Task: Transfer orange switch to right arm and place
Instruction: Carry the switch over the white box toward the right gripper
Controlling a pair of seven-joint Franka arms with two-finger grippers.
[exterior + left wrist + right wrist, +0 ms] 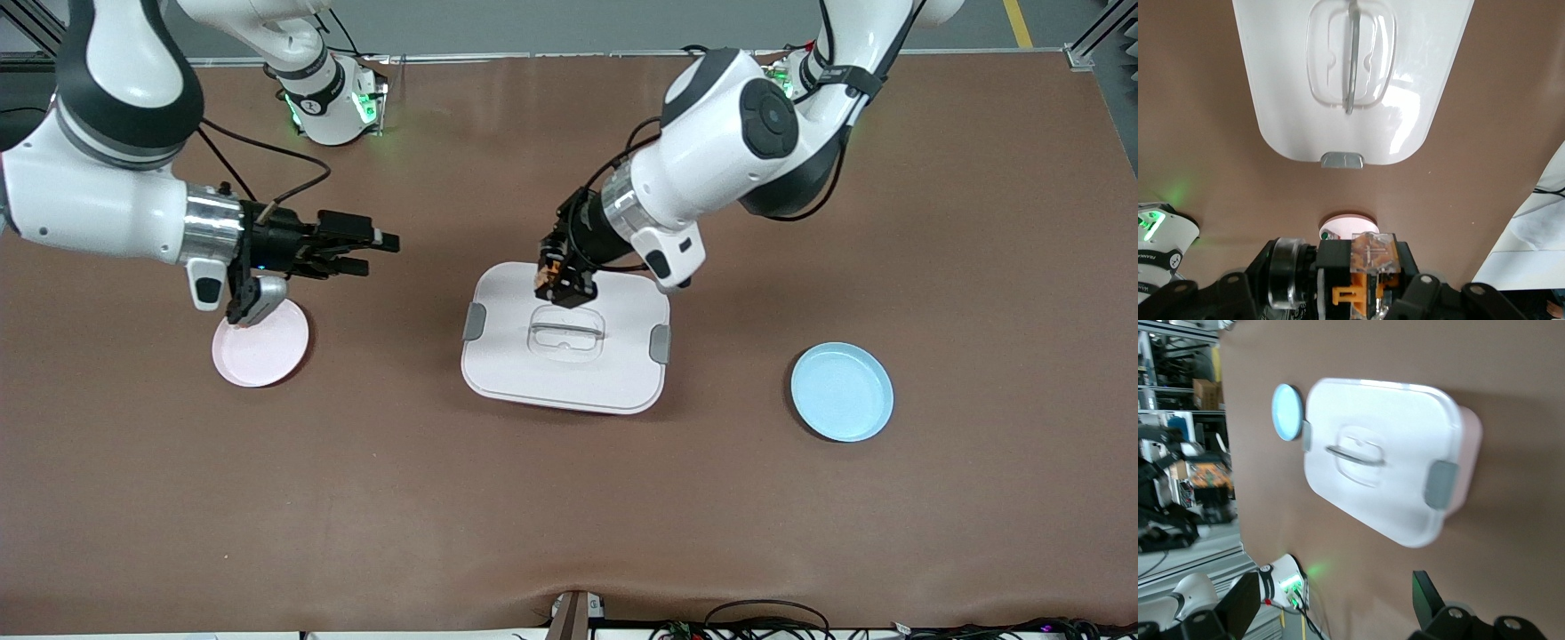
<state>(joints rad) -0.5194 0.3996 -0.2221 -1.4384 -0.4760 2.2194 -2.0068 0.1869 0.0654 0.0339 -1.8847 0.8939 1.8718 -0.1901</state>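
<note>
One lidded box, contents hidden; left gripper holds orange switch.

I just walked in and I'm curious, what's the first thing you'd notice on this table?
The big white lidded box sits in the middle of the table, and the left gripper hangs over its edge, shut on the orange switch. The right gripper moves open through the air near the pink plate at the right arm's end. A blue plate lies toward the left arm's end.
</note>
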